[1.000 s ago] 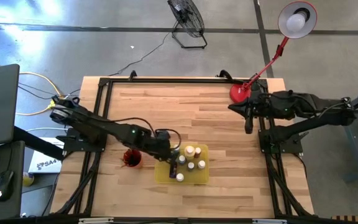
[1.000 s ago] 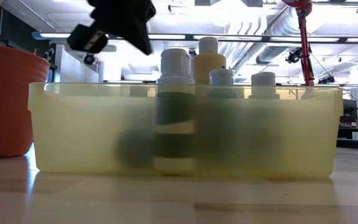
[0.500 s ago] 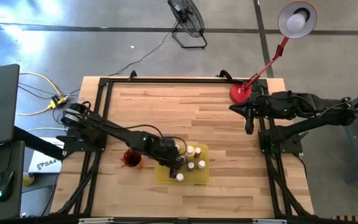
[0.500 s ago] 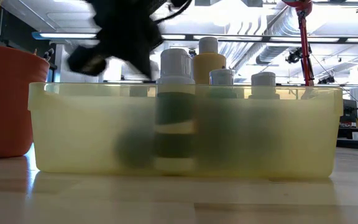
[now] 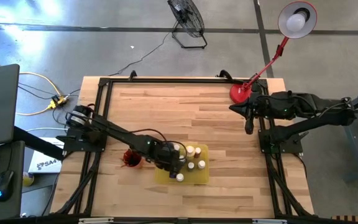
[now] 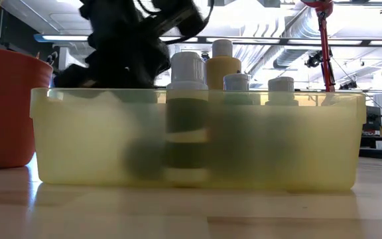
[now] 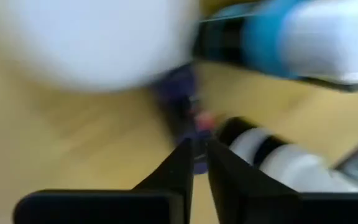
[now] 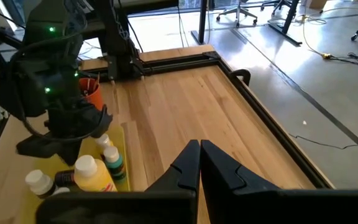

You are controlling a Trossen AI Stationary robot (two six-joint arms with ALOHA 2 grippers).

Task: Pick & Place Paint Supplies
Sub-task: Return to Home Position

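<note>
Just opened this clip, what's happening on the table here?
The left gripper is down at the end of the yellow tray nearest the red cup, right among the capped paint bottles standing in the tray. The cup stands just beside the tray. The right gripper is shut and parked at the right edge of the table, near the lamp base.

Bottles [image 5: 191,165] stand in tray [image 5: 197,180], cup [image 5: 131,159] just left, perhaps touching.

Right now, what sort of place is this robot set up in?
Probably a robotics lab in an industrial-style building: bare ceiling ducts overhead, a concrete floor with a fan standing on it, and office chairs beyond the framed wooden table.
</note>
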